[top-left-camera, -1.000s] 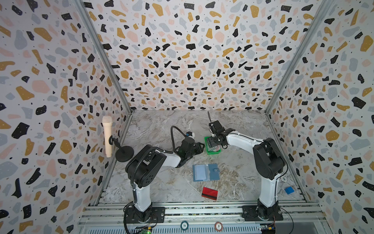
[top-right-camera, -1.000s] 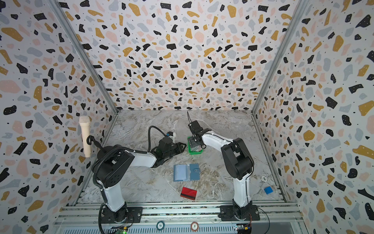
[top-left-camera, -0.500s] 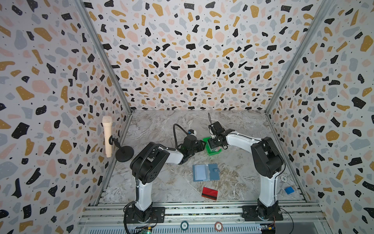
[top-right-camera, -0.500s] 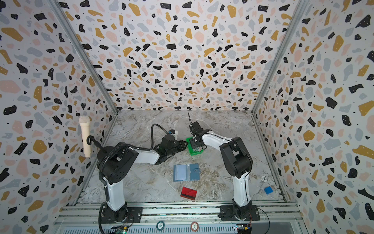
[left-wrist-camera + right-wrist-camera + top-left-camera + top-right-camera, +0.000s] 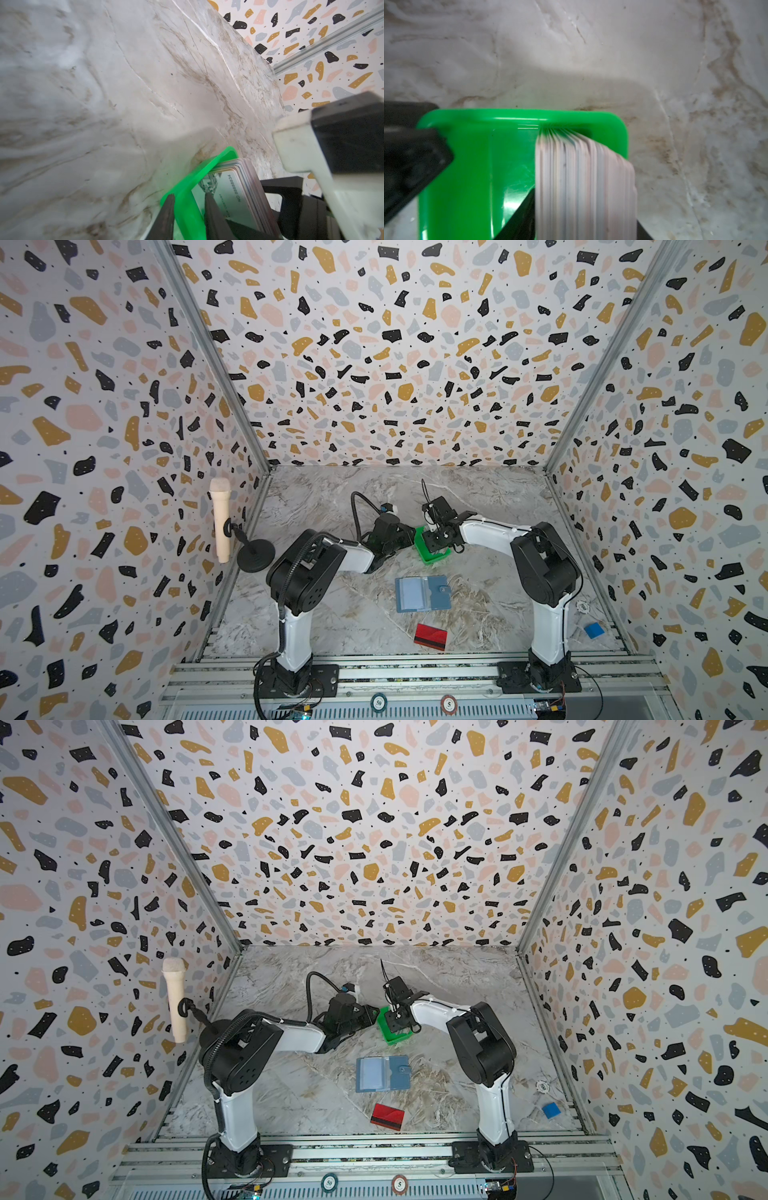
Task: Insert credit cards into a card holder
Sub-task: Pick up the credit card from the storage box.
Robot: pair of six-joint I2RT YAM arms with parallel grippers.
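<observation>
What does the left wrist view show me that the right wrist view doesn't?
Only the left wrist view: the printed face of the front card, the right arm and the terrazzo wall. Only the right wrist view: the card stack edge-on and fanned, the right pincer flanking it, and the tray's inner floor. Both: the green tray, the left pincer part open astride its wall, the cards standing in it, and the marble tabletop.
</observation>
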